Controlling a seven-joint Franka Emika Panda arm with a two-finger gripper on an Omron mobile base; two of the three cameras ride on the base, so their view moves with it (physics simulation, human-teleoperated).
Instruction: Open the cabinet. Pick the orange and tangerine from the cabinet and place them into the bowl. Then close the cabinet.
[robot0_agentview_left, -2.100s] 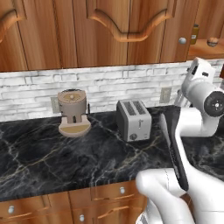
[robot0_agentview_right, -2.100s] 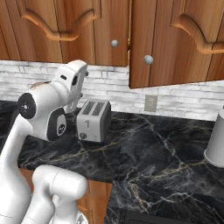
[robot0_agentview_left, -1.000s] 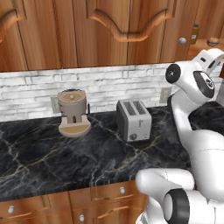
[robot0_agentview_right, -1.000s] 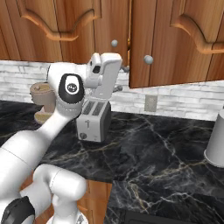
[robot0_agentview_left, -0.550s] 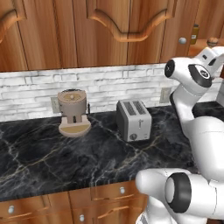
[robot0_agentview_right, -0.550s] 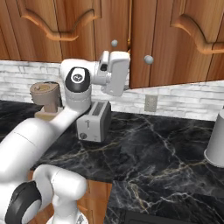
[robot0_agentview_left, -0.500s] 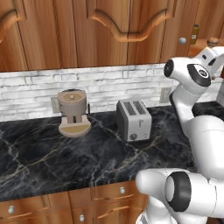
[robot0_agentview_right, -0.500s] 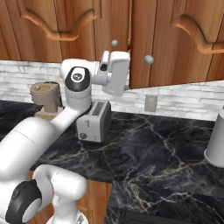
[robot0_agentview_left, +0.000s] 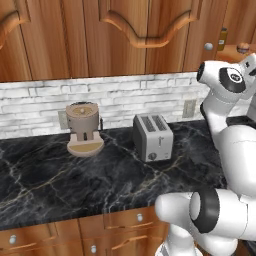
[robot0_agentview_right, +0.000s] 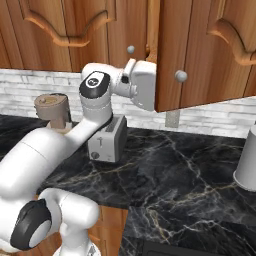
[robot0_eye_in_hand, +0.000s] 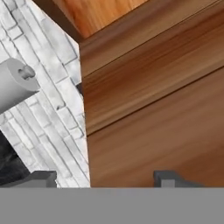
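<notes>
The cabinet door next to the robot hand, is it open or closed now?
Open, partly. In the right base view the cabinet door stands out from the neighbouring fronts, its edge facing the gripper, with a gap showing beside it.

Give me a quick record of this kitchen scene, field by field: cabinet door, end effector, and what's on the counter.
cabinet door: ajar, its edge swung out from the frame, silver knob on its front
end effector: at the door's lower edge, fingertips either side of it, apart
fruit: an orange-brown round thing on the shelf inside
counter: black marble
on counter: toaster, coffee machine
</notes>
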